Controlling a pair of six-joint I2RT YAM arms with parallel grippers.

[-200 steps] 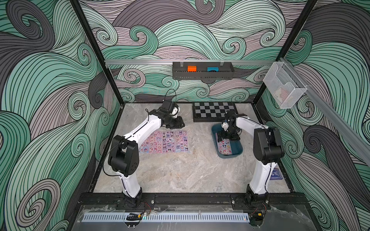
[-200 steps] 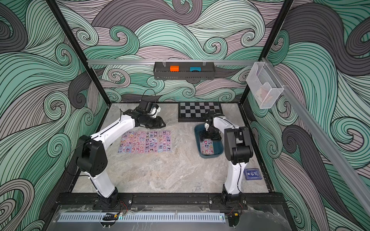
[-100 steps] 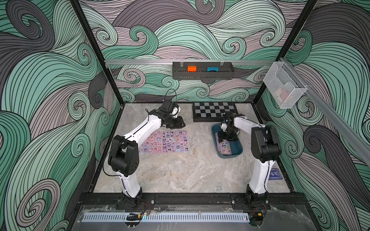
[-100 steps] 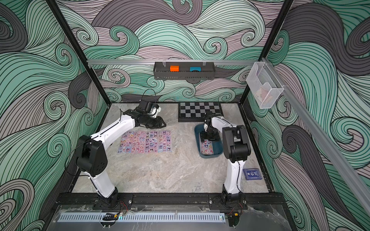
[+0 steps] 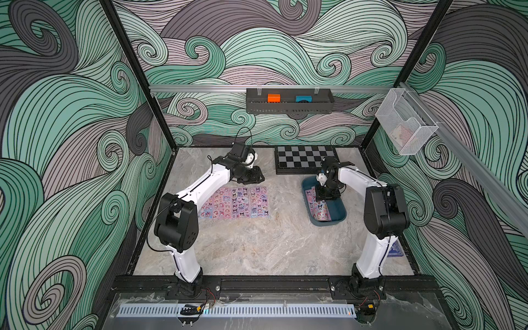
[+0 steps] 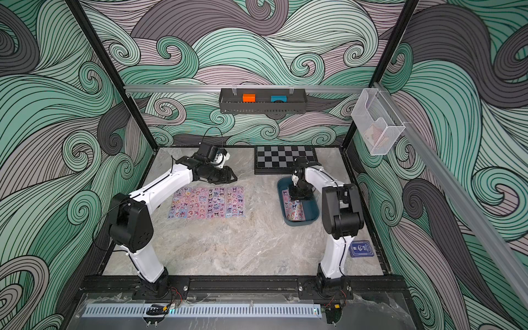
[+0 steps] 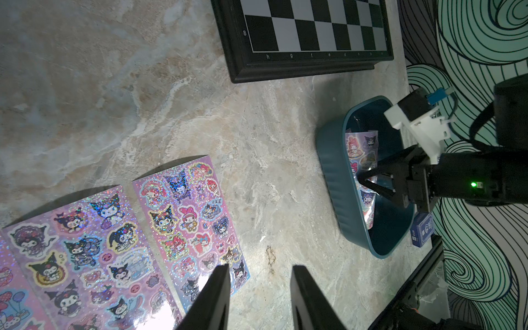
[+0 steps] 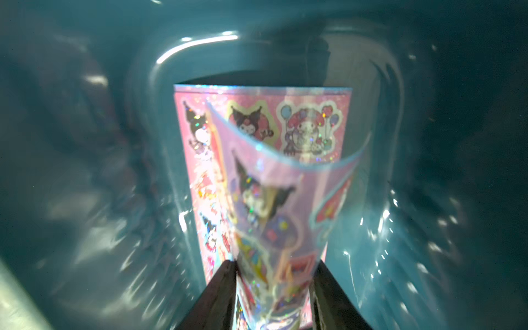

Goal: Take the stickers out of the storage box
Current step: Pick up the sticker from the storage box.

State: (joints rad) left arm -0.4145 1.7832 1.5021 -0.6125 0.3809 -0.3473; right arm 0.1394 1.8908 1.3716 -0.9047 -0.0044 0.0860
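The stickers lie in the box, which stands at 3 o'clock on the desk. In the right wrist view a pink sheet lies flat on the box floor, and a purple sheet above it is bent into a trough. The right jaws, on the right arm, reach down into the 12 o'clock half of the box. They are about half closed and squeeze the purple sheet by its two long edges. Several loose sheets lie flat on the desk at 9 o'clock, side by side, well apart from the box. The left jaws, on the left arm, hang near the 12 o'clock edge of these sheets, partly open, with nothing between them. A chessboard lies at 1 o'clock, near the box but not touching it. A blue card pack lies at 4 o'clock, beside the right arm. On the back wall at 12 o'clock hangs a black tray with an orange block and a blue block. A clear bin hangs at 2 o'clock.
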